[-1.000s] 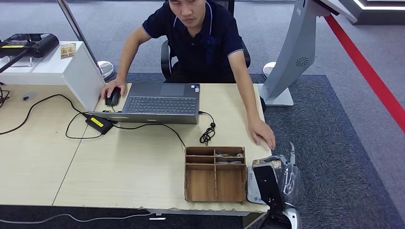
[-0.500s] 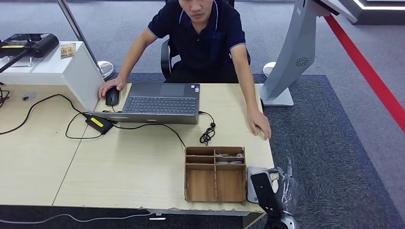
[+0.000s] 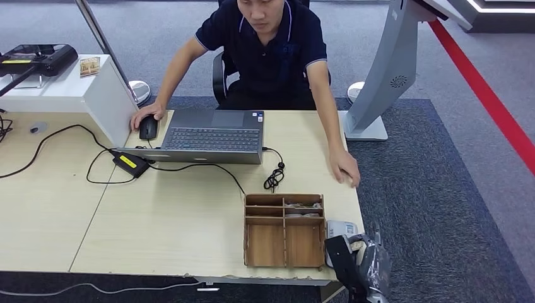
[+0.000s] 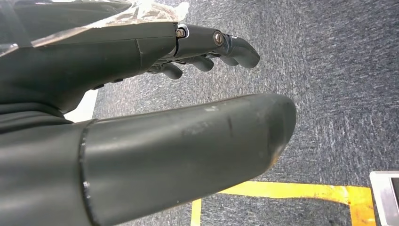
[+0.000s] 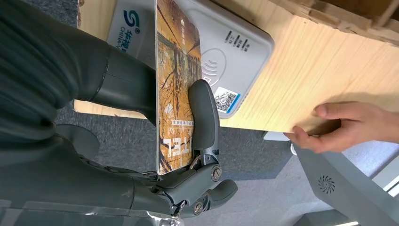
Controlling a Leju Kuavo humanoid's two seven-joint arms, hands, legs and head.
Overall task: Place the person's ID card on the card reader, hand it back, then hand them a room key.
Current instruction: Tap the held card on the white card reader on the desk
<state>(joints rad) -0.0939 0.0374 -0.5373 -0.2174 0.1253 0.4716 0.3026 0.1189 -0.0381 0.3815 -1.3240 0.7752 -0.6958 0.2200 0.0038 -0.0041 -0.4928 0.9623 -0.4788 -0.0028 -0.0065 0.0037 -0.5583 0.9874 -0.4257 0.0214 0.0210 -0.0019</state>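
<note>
My right hand (image 3: 357,264) hangs at the table's near right corner, partly off the edge. It pinches an orange-brown picture card (image 5: 173,89) between thumb and fingers (image 5: 203,113). The card stands on edge just above the white card reader (image 5: 234,56), which lies on the table beside a wooden organizer; whether the two touch I cannot tell. The card reader (image 3: 341,228) peeks out behind the hand. My left hand (image 4: 155,117) hangs over grey carpet, fingers stretched out and holding nothing. The person's hand (image 3: 346,170) rests flat on the table's right edge.
A wooden compartment organizer (image 3: 284,230) stands left of the reader. A laptop (image 3: 211,136), mouse (image 3: 147,128) and cables lie at the far side of the table (image 3: 176,214), in front of the seated person. A grey kiosk stand (image 3: 385,69) rises at the right.
My right hand has drawn back and down toward the table's near corner with the card. The person's hand has slid a little farther away along the right edge.
</note>
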